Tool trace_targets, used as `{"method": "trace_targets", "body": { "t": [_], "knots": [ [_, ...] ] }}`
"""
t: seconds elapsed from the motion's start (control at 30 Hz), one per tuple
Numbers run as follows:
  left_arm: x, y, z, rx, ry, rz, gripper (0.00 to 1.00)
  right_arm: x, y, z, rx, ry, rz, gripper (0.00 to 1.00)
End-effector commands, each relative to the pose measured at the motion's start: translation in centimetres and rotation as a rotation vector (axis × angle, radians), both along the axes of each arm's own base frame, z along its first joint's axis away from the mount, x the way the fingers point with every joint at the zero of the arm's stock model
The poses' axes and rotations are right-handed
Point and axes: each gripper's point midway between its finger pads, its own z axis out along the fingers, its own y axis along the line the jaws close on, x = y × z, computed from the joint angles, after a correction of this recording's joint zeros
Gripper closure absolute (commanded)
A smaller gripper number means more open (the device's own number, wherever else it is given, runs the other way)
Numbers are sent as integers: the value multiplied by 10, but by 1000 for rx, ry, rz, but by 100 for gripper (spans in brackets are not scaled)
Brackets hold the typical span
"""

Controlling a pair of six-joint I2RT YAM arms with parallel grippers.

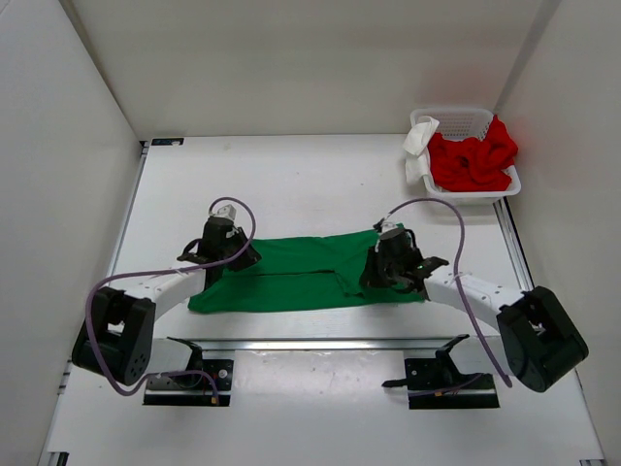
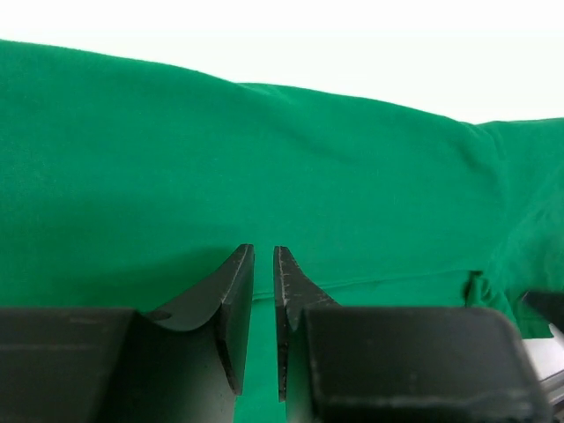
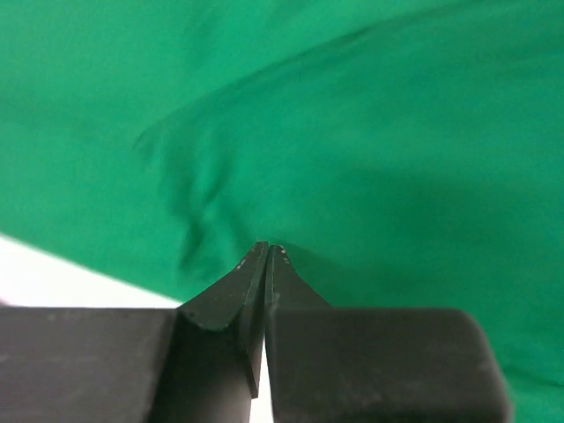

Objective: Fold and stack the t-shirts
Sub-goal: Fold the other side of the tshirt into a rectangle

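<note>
Shirt (image 1: 291, 277) in green lies spread for folding; right claw (image 3: 267, 253) clenched near its edge; left claw (image 2: 263, 254) narrowly parted, grip unclear.

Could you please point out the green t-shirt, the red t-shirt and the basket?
green t-shirt (image 1: 291, 275), top view, middle of the cloth
red t-shirt (image 1: 473, 163), top view, middle of the heap
basket (image 1: 461, 120), top view, far wall

Top cam sits above and behind the arm bases, looking down over the whole bench (image 1: 291, 184). Both wrist cams look past their own fingers (image 2: 231, 300) (image 3: 242, 295), v. close to the green t-shirt (image 1: 291, 277). All 3 views share that shirt.
</note>
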Motion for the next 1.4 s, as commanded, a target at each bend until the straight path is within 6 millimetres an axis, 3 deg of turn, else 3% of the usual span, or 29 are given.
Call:
{"method": "trace_targets", "body": {
  "t": [0.0,0.07,0.17,0.3,0.4,0.47,0.7,1.0,1.1,1.37],
  "knots": [
    [8,-5,13,-42,-49,-2,74,-15,23,2,-24,-42,91,100],
    [8,-3,14,-40,-56,-2,73,-31,23,-13,-19,3,98,100],
    [7,-5,16,-46,-58,-10,73,-38,24,-19,-20,20,110,100],
    [9,-3,20,-47,-68,-8,73,-25,21,3,-63,-47,110,86],
    [8,-4,21,-48,-69,-12,73,-14,23,32,-80,-135,109,77],
    [9,-5,24,-46,-81,-14,73,-20,35,41,-80,-166,165,74],
    [8,-3,17,-38,-66,-9,73,-40,66,21,-93,-111,308,73],
    [0,-8,10,-49,-53,-22,74,-35,62,-2,-122,-75,310,75],
    [-2,-12,7,-53,-49,-37,73,-38,62,-9,-124,-50,312,81],
    [-4,-17,3,-53,-33,-54,73,-27,65,8,-122,-108,290,100]
  ]
}}
